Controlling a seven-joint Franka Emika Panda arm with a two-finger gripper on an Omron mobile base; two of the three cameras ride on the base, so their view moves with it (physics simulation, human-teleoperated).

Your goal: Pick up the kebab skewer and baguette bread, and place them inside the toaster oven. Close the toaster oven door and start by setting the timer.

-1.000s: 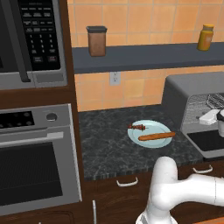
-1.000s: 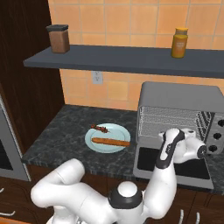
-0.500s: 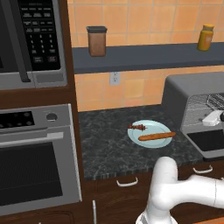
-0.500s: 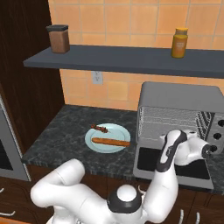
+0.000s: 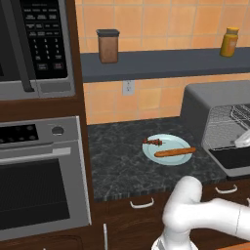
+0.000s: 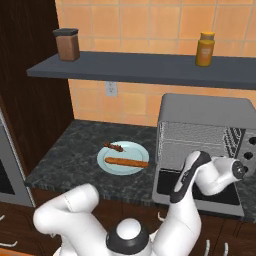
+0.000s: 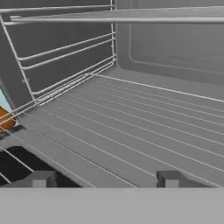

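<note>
We see the gripper (image 7: 104, 178) spread, empty, facing the open oven (image 6: 207, 130) rack (image 7: 131, 135). Skewer (image 5: 153, 142) and baguette (image 5: 175, 152) lie on the plate (image 5: 168, 143).

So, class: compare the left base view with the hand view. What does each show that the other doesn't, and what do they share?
Left base view alone: the microwave, wall oven, shelf jars and the kebab skewer. Hand view alone: the open gripper, pointing deep into the toaster oven. Shared: the oven's wire rack, the baguette bread and the plate.
</note>
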